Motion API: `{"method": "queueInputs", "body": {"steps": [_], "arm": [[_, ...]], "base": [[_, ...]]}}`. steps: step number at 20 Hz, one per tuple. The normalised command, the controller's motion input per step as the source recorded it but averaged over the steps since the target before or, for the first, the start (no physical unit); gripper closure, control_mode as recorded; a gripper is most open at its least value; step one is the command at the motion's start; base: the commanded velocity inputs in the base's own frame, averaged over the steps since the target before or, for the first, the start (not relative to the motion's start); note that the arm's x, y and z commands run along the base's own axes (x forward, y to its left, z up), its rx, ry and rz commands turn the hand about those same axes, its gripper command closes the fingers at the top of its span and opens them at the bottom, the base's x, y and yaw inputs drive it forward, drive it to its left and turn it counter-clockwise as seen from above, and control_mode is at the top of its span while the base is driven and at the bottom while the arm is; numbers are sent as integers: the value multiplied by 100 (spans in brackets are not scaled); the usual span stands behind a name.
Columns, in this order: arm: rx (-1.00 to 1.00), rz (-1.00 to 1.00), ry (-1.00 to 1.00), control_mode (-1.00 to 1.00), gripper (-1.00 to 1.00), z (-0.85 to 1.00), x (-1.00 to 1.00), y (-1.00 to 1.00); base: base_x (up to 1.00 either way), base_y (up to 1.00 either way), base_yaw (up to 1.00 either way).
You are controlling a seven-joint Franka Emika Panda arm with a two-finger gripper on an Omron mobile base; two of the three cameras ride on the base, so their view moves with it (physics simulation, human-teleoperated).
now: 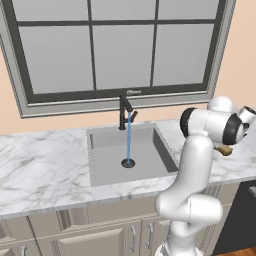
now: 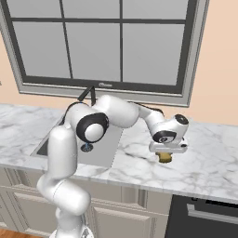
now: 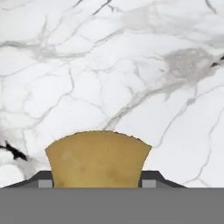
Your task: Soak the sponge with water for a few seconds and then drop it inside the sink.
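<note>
Clamped on the sponge [image 3: 98, 159] at lower centre, gripper [image 2: 165, 157] poised low over marble countertop [image 2: 209, 158], right of the sink [image 1: 107, 172], likely ready for carrying to the water [image 1: 128, 137].

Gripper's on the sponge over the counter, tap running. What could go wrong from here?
1. The gripper holds the sponge by its narrow middle, but it may still slip during the swing.
2. The sponge sits right of the sink; carried low, it could clip the basin's edge.
3. The water is thin, so it is easy to miss.
</note>
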Motion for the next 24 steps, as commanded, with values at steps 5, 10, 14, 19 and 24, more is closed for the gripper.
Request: {"method": "queueInputs", "body": {"steps": [5,10,14,19,24], "arm": [[0,-6,0,-100,100,37,1,25],[0,-7,-3,-100,100,10,7,47],[0,-5,-11,-100,100,17,0,53],[0,-3,-11,-100,100,40,0,48],[0,-2,-5,-100,100,41,0,40]], "base": [[0,0,0],[0,0,0],[0,0,0],[0,0,0],[0,0,0]]}}
